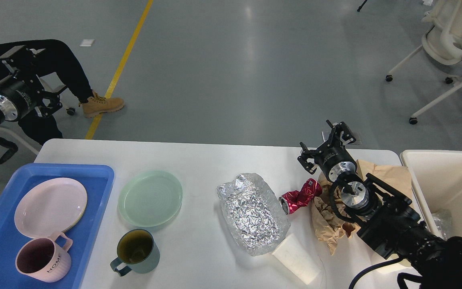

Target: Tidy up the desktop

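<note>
The white desktop [215, 160] holds a crumpled sheet of foil [253, 212], a crushed red can [300, 196], crumpled brown paper [329, 224], a tipped white paper cup [297, 259], a green plate [150, 197] and a teal mug [136, 251]. My right gripper [324, 143] is open and empty, raised over the far right of the desktop, just beyond the can and the brown paper. My left gripper [48, 100] hangs off the table's far left corner, dark against a person's trousers; I cannot tell its fingers apart.
A blue tray [94, 176] at the left holds a pink plate [50, 206] and a pink mug [43, 257]. A cream bin [447, 176] stands at the right edge with clear wrapping inside. A person's boot [102, 105] and white chairs [451, 40] are on the floor beyond.
</note>
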`<state>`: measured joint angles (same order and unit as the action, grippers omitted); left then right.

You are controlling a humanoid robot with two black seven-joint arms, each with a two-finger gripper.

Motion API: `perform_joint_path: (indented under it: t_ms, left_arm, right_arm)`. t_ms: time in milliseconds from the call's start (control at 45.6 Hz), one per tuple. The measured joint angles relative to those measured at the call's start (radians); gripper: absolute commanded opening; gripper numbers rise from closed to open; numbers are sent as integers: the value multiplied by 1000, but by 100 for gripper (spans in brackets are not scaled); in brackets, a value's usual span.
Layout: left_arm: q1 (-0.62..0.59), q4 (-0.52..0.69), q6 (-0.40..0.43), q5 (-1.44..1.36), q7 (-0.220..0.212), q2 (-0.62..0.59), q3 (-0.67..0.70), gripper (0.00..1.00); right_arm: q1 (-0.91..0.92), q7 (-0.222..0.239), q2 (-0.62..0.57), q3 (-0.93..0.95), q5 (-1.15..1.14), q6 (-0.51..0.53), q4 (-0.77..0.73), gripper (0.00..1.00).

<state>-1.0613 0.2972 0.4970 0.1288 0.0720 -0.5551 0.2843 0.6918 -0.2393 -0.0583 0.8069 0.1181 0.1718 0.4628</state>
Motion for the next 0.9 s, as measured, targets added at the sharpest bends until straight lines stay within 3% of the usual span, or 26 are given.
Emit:
perform_joint_path:
  t_ms: [197,351,504,657,898]
  left_arm:
    - [-110,0,47,-2,0,-10,-432,97]
    - [-244,19,182,-6,2,-21,-847,97]
    - [-421,134,350,-8,5,-35,-1238,97]
    - [-490,185,453,-13,4,-27,-1371,97]
    - [-549,250,462,-38,4,62,-1568,97]
  right_arm:
    - [0,0,0,0,0,0,0,100]
    - [0,0,0,0,0,0,0,100]
    - [0,0,0,0,0,0,0,100]
    - [0,0,0,0,0,0,0,100]
    - [0,0,0,0,0,0,0,100]
